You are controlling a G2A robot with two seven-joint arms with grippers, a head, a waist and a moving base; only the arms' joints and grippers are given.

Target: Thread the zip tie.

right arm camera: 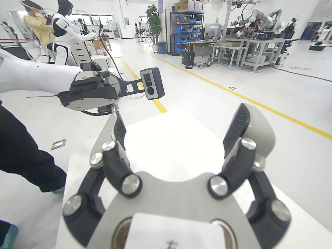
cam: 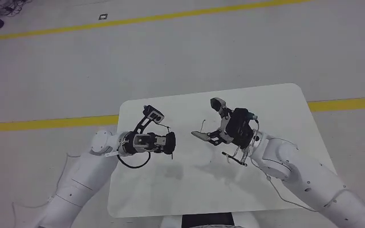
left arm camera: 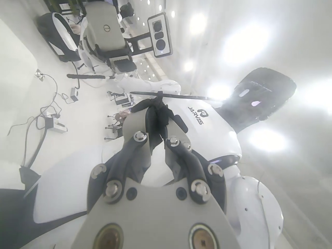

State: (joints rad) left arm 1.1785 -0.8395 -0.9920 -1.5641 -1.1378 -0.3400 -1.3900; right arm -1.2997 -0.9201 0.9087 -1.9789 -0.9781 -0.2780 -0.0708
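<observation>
Jaws: two grippers, one per arm. The left gripper (left arm camera: 157, 104) has its jaws together, clamped on the zip tie (left arm camera: 181, 96). The right gripper (right arm camera: 179, 128) has its jaws wide apart, ribbed black pads (right arm camera: 237, 126) facing each other.

Zip tie count: one. It's a thin black strap, straight, lying crosswise to the left jaws and pinched right at their tips. It sticks out on both sides, more on one side than the other. There's a small lump on it at the clamp point; can't tell if that's the head. The left jaw tips are wrapped in something black and cloth-like.

In the top view the left gripper sits left of frame centre, over the left part of the counter (cam: 274, 102). The right gripper is just right of centre with its open jaws turned toward the left one; they're near each other, not touching.

One counter, white with rounded corners. Two yellow floor lines (cam: 171, 17) run across the top view.
</observation>
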